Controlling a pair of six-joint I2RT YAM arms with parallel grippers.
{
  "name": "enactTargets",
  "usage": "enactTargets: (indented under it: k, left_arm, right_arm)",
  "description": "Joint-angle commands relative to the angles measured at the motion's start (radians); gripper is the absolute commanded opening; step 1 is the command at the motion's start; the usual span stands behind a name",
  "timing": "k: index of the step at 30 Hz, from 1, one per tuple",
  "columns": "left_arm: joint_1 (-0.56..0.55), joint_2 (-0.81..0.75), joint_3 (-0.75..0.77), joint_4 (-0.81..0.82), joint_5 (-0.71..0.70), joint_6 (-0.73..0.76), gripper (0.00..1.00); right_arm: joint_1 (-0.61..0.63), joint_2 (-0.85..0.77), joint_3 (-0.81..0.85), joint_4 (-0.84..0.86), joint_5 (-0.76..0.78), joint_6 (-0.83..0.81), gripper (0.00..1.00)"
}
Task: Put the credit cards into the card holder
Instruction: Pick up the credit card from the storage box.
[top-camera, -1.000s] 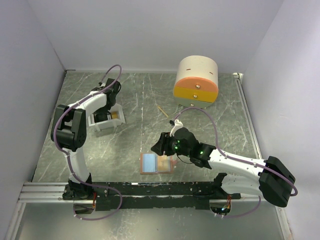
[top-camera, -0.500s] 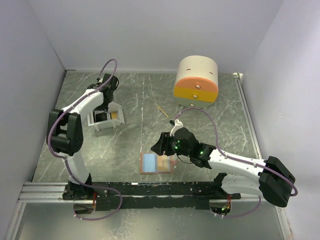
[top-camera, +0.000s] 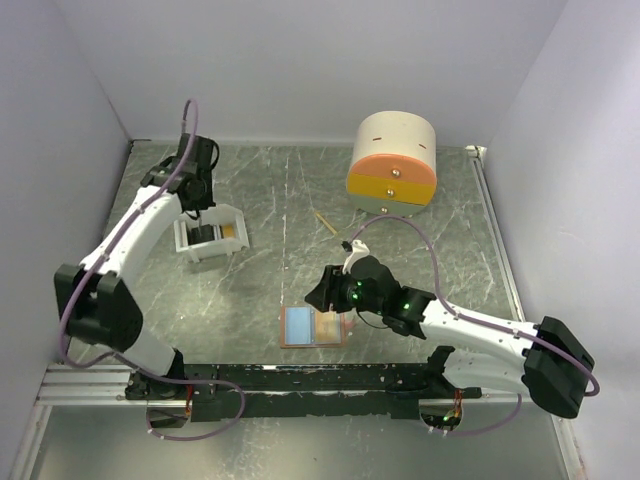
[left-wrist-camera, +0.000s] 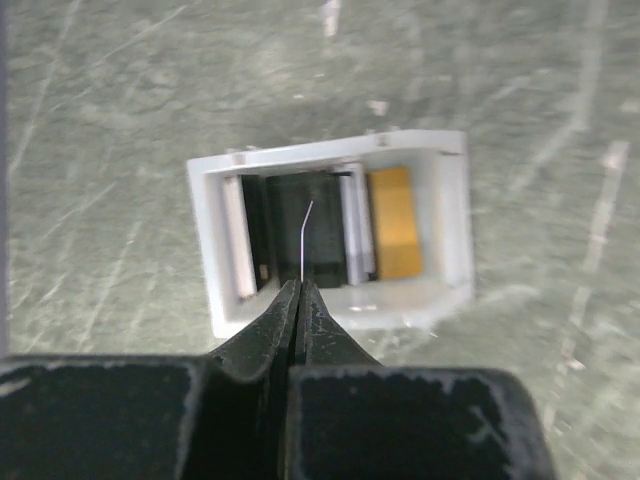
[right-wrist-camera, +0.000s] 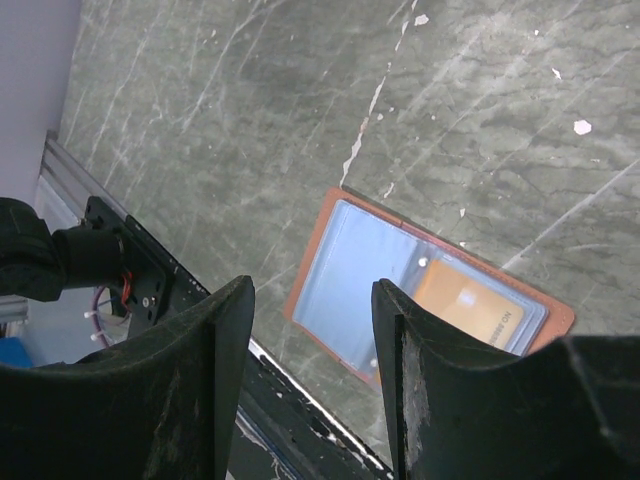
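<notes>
The card holder (top-camera: 300, 326) lies open near the table's front, light blue inside (right-wrist-camera: 360, 275), with an orange card (right-wrist-camera: 468, 308) in its right pocket. My right gripper (right-wrist-camera: 312, 290) hovers just above it (top-camera: 322, 290), open and holding nothing. My left gripper (left-wrist-camera: 300, 285) is shut on a credit card, seen edge-on as a thin pale line (left-wrist-camera: 305, 235). It hangs above the white tray (left-wrist-camera: 330, 155) at the back left (top-camera: 203, 208). In the tray sit a gold-yellow card (left-wrist-camera: 392, 222) and dark cards (left-wrist-camera: 325, 245).
A round cream, orange and yellow drawer box (top-camera: 392, 165) stands at the back right. A thin wooden stick (top-camera: 325, 222) lies in front of it. A black rail (top-camera: 300, 380) runs along the front edge, and walls close in three sides.
My left arm has stretched out and lifted its gripper up and back out of the tray, jaws shut on a card. The right arm and the card holder have not moved.
</notes>
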Motion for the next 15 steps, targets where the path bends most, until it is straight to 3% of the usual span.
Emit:
enactTargets:
  k: [1,7,11,15]
  left_arm:
    - [0.010,-0.122,-0.045,0.019,0.250,-0.023,0.07]
    - [0.010,-0.259,-0.180,0.083,0.542,-0.096,0.07]
    - [0.010,-0.360,-0.349,0.202,0.834,-0.193,0.07]
    - [0.009,-0.436,-0.488,0.299,0.983,-0.288,0.07]
  right_arm:
    - [0.002,-0.026,-0.013,-0.044,0.022,0.007,0.51]
    - [0.003,-0.056,-0.010,-0.110,0.039,0.030,0.51]
    - [0.002,-0.039,0.001,-0.185,0.068,0.028,0.50]
    - [0.003,-0.022,0.000,-0.234,0.094,0.019,0.48]
